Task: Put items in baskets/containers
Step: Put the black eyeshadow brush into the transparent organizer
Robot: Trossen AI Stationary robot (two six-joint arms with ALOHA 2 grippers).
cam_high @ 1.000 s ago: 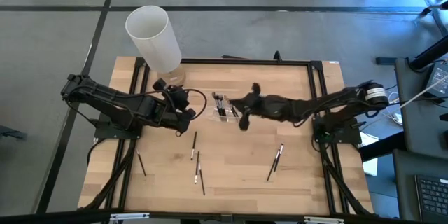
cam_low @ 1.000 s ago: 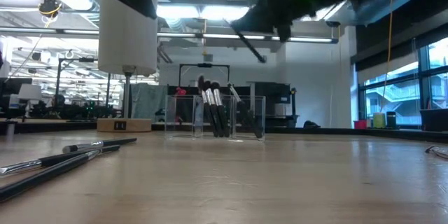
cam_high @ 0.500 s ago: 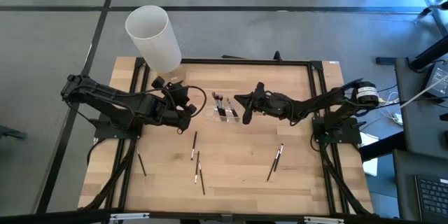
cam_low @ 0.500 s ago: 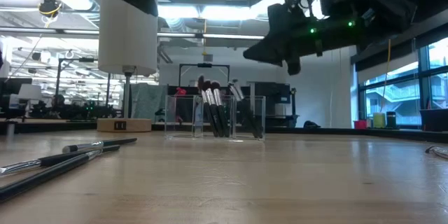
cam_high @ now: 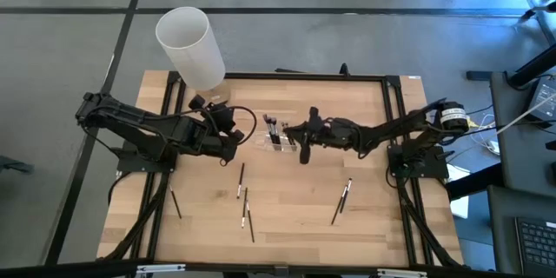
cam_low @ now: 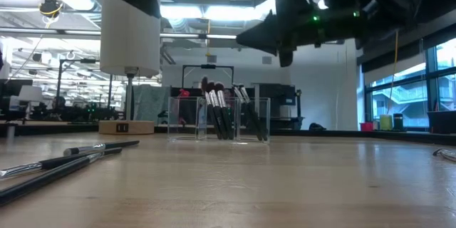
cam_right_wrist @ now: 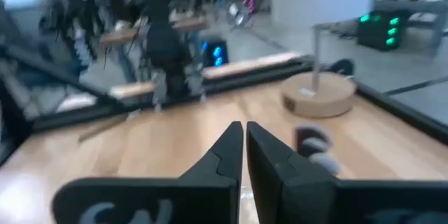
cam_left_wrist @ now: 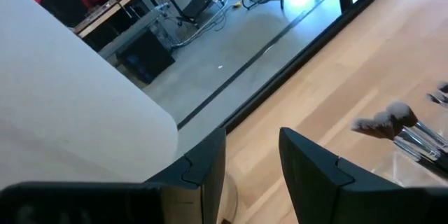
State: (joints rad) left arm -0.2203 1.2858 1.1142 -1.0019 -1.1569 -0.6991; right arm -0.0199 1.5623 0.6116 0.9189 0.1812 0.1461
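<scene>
The clear organizer stands at the table's middle, toward the far edge. Several dark brushes stand upright in it, bristles up. More brushes lie flat on the wood nearer the front, two of them toward the right. My right gripper hovers just right of the organizer, above its top, shut and holding nothing. My left gripper waits left of the organizer, open and holding nothing.
A tall white cylinder rises on a round wooden base at the far left, beside my left arm. A black frame borders the table. Bare wood lies between the two groups of loose brushes.
A second ago a dark stick hung slanting from my right gripper above the organizer; it is gone from the gripper now. The right gripper has turned at the wrist and dropped a little, staying beside the organizer's right side.
</scene>
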